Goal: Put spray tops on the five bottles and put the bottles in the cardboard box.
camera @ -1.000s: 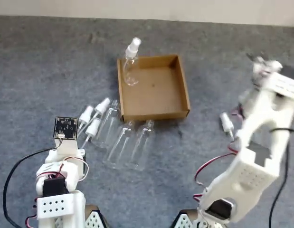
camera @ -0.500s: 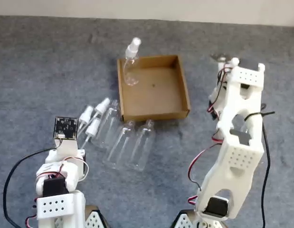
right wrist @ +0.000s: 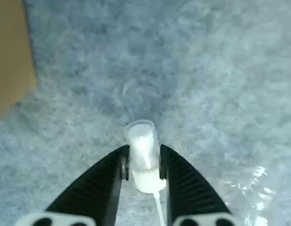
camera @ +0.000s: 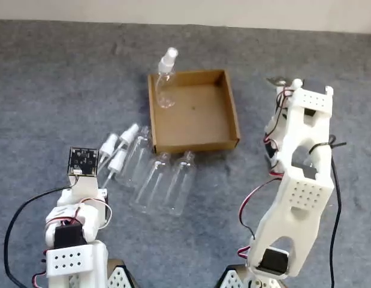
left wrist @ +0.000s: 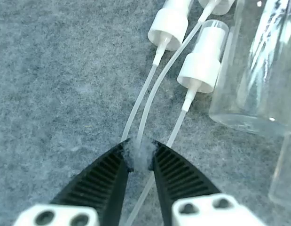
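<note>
A cardboard box (camera: 191,114) sits mid-table. One clear bottle with a spray top (camera: 165,81) leans at its back left corner. Three topless bottles (camera: 154,180) lie in front of the box, with loose spray tops (camera: 117,150) to their left. My right gripper (right wrist: 144,162) is shut on a white spray top (right wrist: 143,143) above the carpet, right of the box's wall (right wrist: 11,52). My left gripper (left wrist: 139,153) is low by the loose tops (left wrist: 201,61), its fingertips close together over their thin tubes (left wrist: 150,94).
Grey carpet covers the whole table. The right arm (camera: 302,150) stretches along the box's right side. The left arm (camera: 77,204) stays folded at the front left, close to the bottles (left wrist: 258,70).
The right arm swung from the table's right edge toward the box's right side, then nearly stopped. The left arm, bottles and box have not moved.
</note>
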Robot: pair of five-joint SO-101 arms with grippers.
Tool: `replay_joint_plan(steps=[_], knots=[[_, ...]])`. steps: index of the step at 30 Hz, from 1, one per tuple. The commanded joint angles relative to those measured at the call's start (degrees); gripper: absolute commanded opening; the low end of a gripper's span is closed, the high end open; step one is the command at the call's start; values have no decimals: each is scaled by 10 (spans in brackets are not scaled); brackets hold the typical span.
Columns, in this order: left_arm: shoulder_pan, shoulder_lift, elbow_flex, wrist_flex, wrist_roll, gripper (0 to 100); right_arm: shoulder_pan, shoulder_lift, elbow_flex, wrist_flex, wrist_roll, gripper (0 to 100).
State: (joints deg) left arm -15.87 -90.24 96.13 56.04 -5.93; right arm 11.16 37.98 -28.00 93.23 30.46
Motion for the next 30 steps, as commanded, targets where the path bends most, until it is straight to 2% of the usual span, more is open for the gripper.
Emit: replay_joint_plan(steps=[1, 4, 7, 14, 19, 23, 26, 28, 30], knots=[[9, -2, 15, 3, -5, 5, 5, -15, -2, 31, -19, 52], [9, -2, 15, 3, -5, 5, 8, -15, -6, 54, -42, 7], [9, -2, 15, 3, -5, 5, 4, -44, -22, 72, -54, 3], [9, -2, 15, 3, -5, 5, -15, -225, 47, 74, -55, 3], [9, -2, 15, 3, -5, 5, -109, -385, 193, 61, -56, 3], [8, -2, 15, 3, -5, 5, -181, -484, 304, 8, -91, 12], [8, -2, 15, 3, -5, 5, -160, -499, 355, 0, -47, 79], [8, -3, 15, 3, -5, 5, -124, -488, 378, -17, -2, 156], [8, -3, 15, 3, -5, 5, -82, -472, 401, -63, 9, 215]])
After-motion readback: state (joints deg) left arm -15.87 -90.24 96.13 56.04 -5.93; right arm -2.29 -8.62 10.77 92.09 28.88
